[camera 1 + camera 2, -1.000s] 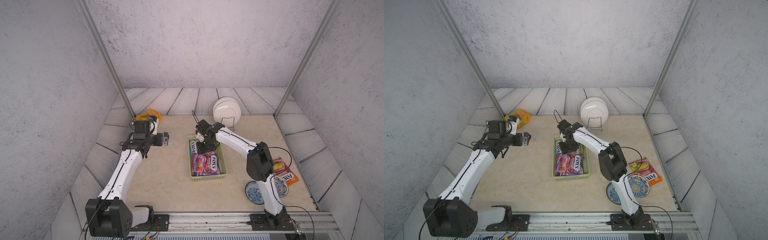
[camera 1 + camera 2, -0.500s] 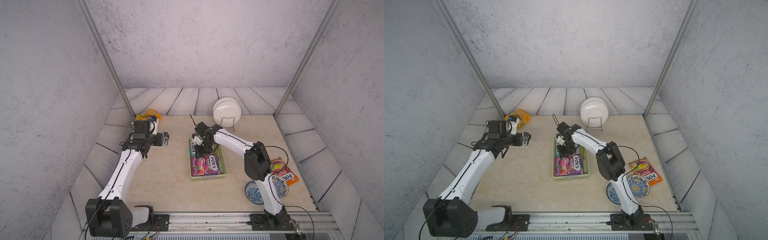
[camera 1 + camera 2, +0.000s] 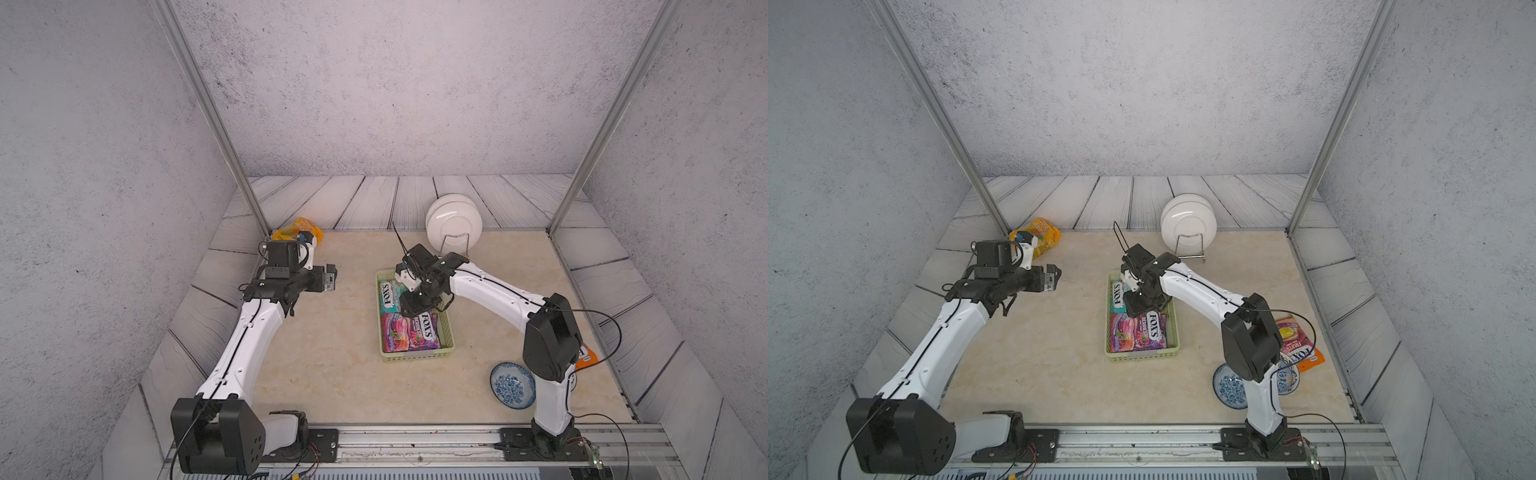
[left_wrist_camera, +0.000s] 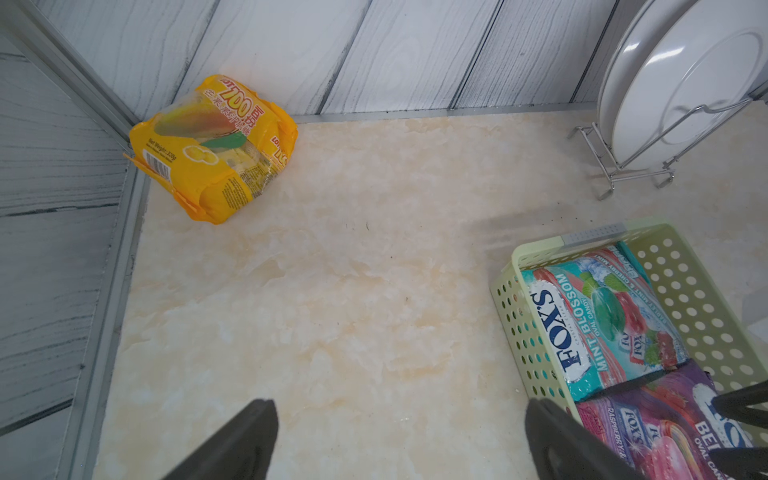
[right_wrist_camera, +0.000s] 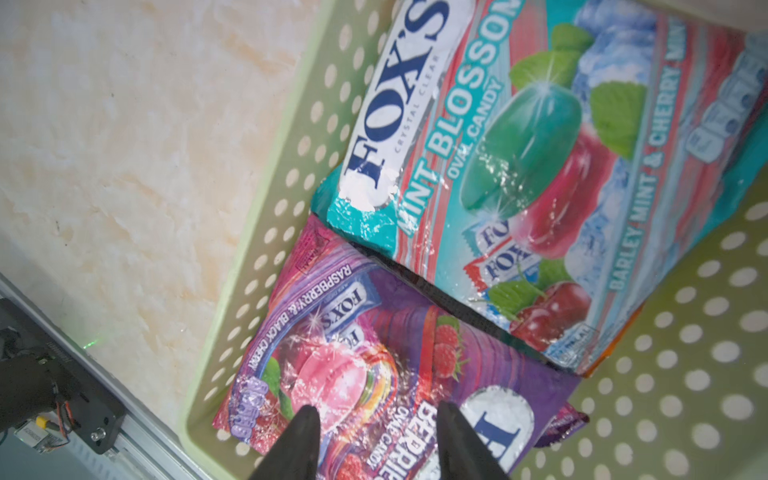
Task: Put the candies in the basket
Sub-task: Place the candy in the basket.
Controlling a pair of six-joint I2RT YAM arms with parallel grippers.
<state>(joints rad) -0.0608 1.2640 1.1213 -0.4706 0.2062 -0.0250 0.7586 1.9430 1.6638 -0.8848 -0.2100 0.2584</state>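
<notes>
Currently: basket, table centre, holds teal packet, purple packet. Outstanding: yellow bag, far-left corner; orange packet, right edge. Right gripper over purple packet, left gripper: both apart, empty.

**Right arm blocks view**

Its elbow swallows most of the orange packet by the table's right edge. One blue-patterned bowl peeks out behind it. Purple packet runs off frame; left wrist partly masks the yellow bag.
</notes>
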